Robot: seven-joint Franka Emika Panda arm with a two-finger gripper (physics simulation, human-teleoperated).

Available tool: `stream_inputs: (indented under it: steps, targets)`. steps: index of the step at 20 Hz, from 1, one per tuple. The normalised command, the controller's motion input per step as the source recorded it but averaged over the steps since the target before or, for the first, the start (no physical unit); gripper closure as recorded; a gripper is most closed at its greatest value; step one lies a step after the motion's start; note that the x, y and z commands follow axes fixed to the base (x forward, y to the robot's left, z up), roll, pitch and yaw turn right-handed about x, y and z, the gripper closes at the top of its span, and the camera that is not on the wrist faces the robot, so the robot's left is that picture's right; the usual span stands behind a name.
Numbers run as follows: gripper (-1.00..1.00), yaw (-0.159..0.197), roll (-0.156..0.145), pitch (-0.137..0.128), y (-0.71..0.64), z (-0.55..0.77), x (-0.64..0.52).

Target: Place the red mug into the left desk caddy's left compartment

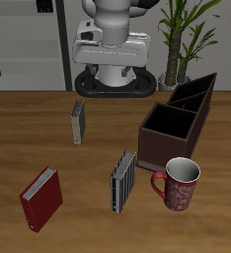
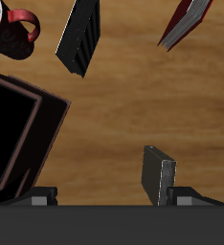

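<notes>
The red mug (image 1: 179, 184) stands upright on the table near the front edge, just in front of the left desk caddy (image 1: 177, 124), a long dark maroon box with dividers. The mug's handle points toward a grey book. The mug is empty, with a pale inside. My gripper (image 1: 111, 47) hangs high up at the back of the table, near the robot's base and far from the mug. In the wrist view the mug (image 2: 13, 24) and the caddy (image 2: 23, 124) show below me. Only the tips of my fingers (image 2: 42, 196) show, set wide apart with nothing between them.
A grey book (image 1: 123, 180) stands on edge beside the mug. A red book (image 1: 40, 198) stands near the front edge. A small grey book (image 1: 79, 122) stands farther back. A potted plant (image 1: 187, 35) stands behind the table.
</notes>
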Motion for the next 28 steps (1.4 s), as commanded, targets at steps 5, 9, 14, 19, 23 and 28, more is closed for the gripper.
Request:
stream_inputs:
  steps: [5, 9, 14, 19, 23, 28]
  targets:
    - [-1.00, 0.029, 0.017, -0.012, 0.14, 0.07, -0.09]
    - [-1.00, -0.004, -0.040, 0.008, 0.00, -0.04, 0.04]
    - [-1.00, -0.038, -0.098, 0.002, -0.06, 0.03, 0.26]
    - [-1.00, -0.025, -0.029, -0.010, 0.21, 0.09, 0.28]
    - [-1.00, 0.008, -0.002, -0.034, 0.48, 0.18, 0.36]
    - [-1.00, 0.020, 0.012, -0.037, 0.51, 0.19, 0.30]
